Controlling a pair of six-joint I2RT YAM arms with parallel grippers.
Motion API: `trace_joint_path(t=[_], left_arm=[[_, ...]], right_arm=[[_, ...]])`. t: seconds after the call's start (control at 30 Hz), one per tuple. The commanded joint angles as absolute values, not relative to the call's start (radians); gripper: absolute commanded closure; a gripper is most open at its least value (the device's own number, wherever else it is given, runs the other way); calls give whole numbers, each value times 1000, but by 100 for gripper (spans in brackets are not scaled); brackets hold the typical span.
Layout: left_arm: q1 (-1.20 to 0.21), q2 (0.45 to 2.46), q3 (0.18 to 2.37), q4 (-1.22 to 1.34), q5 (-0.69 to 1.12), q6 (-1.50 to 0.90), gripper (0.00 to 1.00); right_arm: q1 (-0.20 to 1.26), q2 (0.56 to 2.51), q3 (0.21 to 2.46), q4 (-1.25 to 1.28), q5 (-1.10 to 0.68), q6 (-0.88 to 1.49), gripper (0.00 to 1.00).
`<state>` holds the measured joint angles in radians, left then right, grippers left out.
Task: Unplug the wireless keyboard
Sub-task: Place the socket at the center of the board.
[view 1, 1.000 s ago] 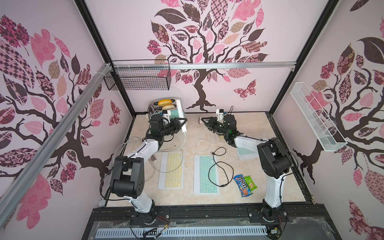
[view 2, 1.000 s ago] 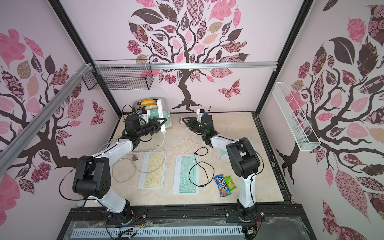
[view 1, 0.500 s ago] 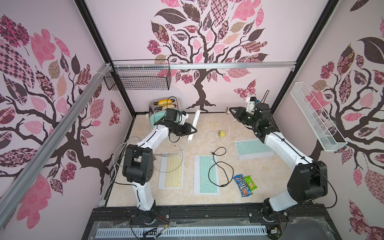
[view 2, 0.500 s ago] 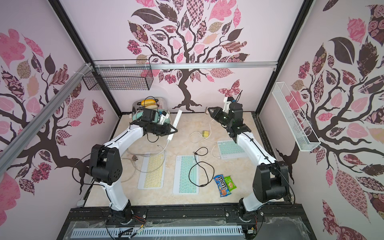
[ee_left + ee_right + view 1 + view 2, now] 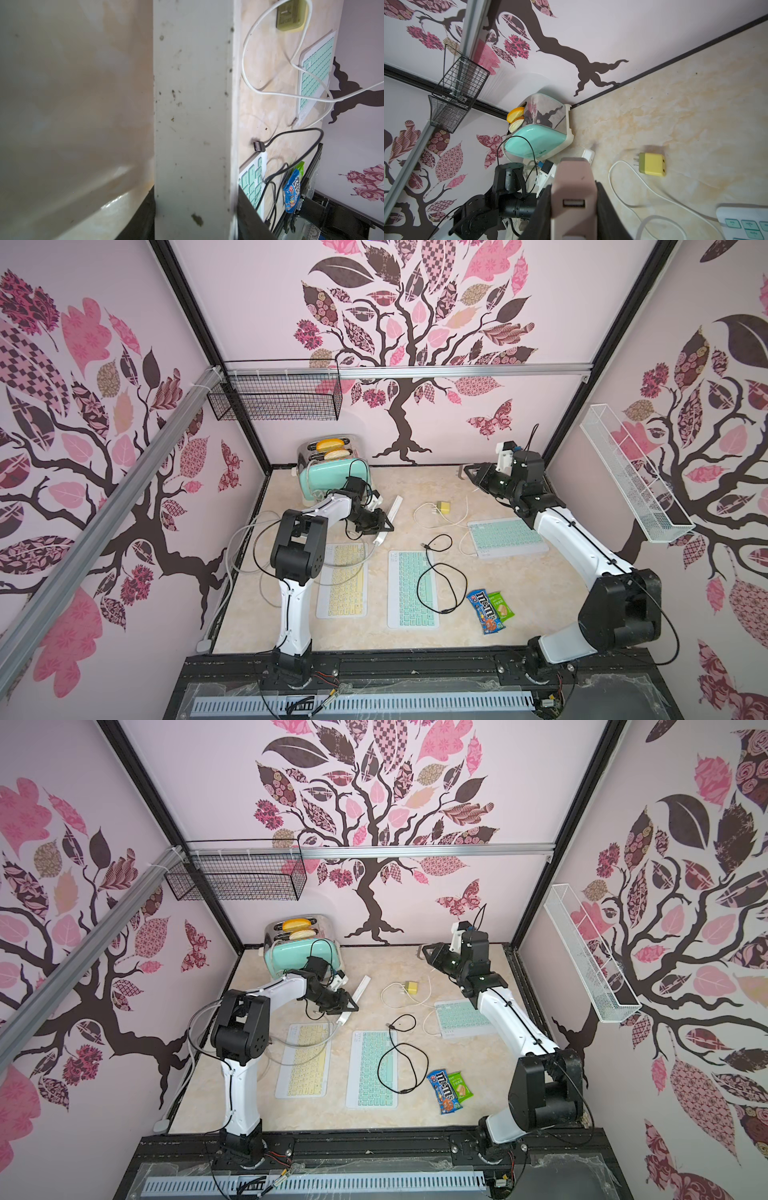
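Observation:
My left gripper (image 5: pixel 376 524) is shut on a long white power strip (image 5: pixel 395 506), held low over the tabletop; in the left wrist view the power strip (image 5: pixel 193 104) fills the middle between the black jaws. My right gripper (image 5: pixel 471 472) is at the back right, shut on a pink USB adapter (image 5: pixel 574 187) with a cable still plugged in. A black cable (image 5: pixel 432 572) lies across the middle teal keyboard (image 5: pixel 411 601), its USB plug (image 5: pixel 258 146) loose on the table. A white cable (image 5: pixel 461 522) joins the right teal keyboard (image 5: pixel 507 537) to the pink adapter, past a loose yellow charger (image 5: pixel 442 507).
A yellow keyboard (image 5: pixel 343 580) lies at the front left under pale cables. A mint toaster (image 5: pixel 332 472) with bread stands at the back left. Candy packets (image 5: pixel 490 610) lie at the front right. A black wire basket (image 5: pixel 278 402) and a white one (image 5: pixel 631 481) hang on the walls.
The two grippers, close together at the back middle a second ago, have come apart. The right swung to the back right with the pink adapter; the left lowered the power strip.

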<state>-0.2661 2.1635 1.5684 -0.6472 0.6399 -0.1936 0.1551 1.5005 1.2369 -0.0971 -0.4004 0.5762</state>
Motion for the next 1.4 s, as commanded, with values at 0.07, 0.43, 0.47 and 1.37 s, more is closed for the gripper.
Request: trace_joint_path(t=[0.07, 0.43, 0.47, 1.37], left_arm=[[-261, 2209, 1621, -606, 663, -187, 80], [-262, 2153, 1631, -645, 500, -137, 39], [-262, 2147, 1635, -648, 488, -129, 37], [-514, 2176, 1734, -734, -69, 21, 29]], right_arm=[[154, 1522, 1227, -118, -430, 543, 100], [155, 1567, 1185, -90, -488, 558, 100], [155, 1571, 1186, -88, -496, 562, 100], [154, 1561, 1137, -112, -488, 520, 100]])
